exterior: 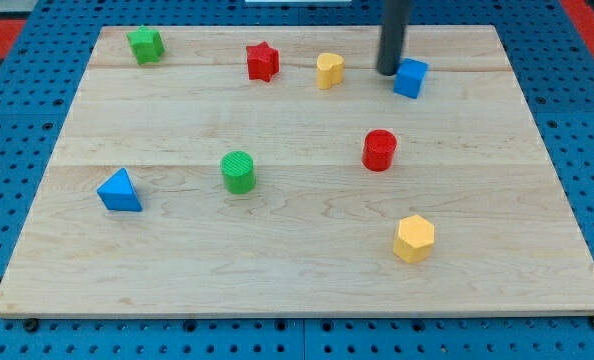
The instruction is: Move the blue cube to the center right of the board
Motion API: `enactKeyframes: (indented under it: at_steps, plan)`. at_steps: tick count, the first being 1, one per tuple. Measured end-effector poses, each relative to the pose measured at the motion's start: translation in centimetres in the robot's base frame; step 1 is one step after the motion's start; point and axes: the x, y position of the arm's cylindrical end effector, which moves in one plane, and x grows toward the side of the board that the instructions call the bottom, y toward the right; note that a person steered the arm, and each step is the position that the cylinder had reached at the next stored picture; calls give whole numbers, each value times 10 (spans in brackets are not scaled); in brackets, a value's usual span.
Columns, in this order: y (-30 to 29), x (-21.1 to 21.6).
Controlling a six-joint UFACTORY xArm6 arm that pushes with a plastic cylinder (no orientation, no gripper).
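Observation:
The blue cube (410, 78) sits near the view's top, right of the middle of the wooden board (297, 260). My tip (389, 72) is the lower end of a dark rod coming down from the view's top edge. It stands just left of the blue cube, touching or almost touching its left side. A yellow heart-shaped block (329, 70) lies a little further left of my tip.
A red star (262, 61) and a green star-like block (146, 44) lie along the top. A red cylinder (379, 150) is below the cube, a green cylinder (238, 171) near the middle, a blue triangle (119, 191) at the left, a yellow hexagon (414, 238) at the lower right.

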Motion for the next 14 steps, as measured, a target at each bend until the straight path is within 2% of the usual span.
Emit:
enactKeyframes:
  at_steps: [3,4,5,7,8,9,10,11,12,14]
  plan:
    - [73,-39]
    - [103,-32]
    - [102,-12]
    - [18,11]
    - [-2,11]
    - [-55,9]
    - [-39,36]
    - [51,17]
    - [58,8]
    - [45,63]
